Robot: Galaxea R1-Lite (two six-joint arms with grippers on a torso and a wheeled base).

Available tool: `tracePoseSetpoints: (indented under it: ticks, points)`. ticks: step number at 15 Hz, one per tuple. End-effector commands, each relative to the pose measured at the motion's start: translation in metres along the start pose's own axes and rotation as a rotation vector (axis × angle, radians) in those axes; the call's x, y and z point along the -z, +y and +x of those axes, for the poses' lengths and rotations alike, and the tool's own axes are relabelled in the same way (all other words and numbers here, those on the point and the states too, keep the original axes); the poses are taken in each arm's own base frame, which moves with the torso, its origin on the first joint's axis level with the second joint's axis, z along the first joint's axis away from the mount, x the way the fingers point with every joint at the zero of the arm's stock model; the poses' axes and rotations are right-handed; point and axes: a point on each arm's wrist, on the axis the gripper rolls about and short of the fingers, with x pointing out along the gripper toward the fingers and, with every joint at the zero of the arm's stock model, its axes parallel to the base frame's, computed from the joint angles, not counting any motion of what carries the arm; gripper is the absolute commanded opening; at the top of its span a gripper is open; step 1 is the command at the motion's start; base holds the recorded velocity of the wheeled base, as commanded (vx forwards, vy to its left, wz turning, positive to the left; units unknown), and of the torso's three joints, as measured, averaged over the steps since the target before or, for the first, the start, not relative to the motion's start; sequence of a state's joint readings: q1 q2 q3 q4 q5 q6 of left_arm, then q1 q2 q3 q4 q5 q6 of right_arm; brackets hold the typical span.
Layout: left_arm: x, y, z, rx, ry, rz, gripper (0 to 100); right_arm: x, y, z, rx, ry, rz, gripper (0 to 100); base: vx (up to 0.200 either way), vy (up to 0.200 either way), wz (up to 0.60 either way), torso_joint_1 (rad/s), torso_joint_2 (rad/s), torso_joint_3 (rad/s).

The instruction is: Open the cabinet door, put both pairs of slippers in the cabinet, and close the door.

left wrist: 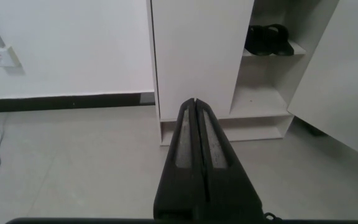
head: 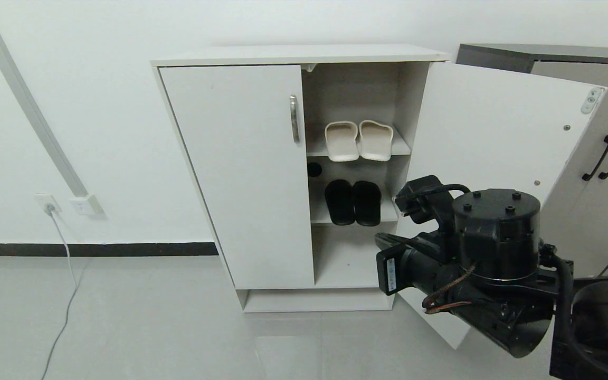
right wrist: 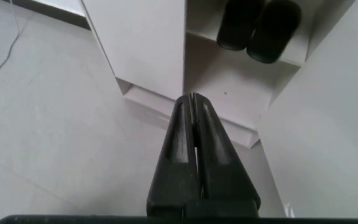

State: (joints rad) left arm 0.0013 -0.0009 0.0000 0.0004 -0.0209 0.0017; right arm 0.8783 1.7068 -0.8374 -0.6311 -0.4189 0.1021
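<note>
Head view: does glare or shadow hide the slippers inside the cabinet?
Head view: no glare; the cream slide slippers and black slide slippers stand clear, with soft shadow deep in the white wooden cabinet. Right wrist view: evenly lit too.

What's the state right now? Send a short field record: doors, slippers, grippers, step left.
left door: shut
right door: swung wide open
beige slippers: upper shelf, side by side
black slippers: middle shelf, side by side
left gripper: shut, empty
right gripper: shut, empty
step left: close right door
</note>
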Motion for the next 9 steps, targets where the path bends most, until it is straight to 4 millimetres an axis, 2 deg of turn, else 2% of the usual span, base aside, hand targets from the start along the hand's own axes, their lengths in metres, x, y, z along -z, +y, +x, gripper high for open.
tracePoseSetpoints:
  ticks: [1, 3, 9]
  points:
    - [-0.0001, 0.0, 0.0001, 0.0, 0.0, 0.0, 0, 0.0024, 0.0006, 0.0028, 0.005, 0.008, -0.003, 0, 0.0, 0.0, 0.0, 0.002, -0.26, -0.295]
    - [-0.0001, 0.0, 0.0001, 0.0, 0.0, 0.0, 0, 0.0024, 0.0006, 0.0028, 0.005, 0.008, -0.003, 0, 0.0, 0.0, 0.0, 0.012, -0.2, -0.364]
    - [-0.0001, 0.0, 0.0001, 0.0, 0.0, 0.001, 0, 0.002, 0.0001, 0.0026, 0.006, 0.006, -0.003, 0, 0.0, 0.0, 0.0, 0.07, -0.5, -0.369]
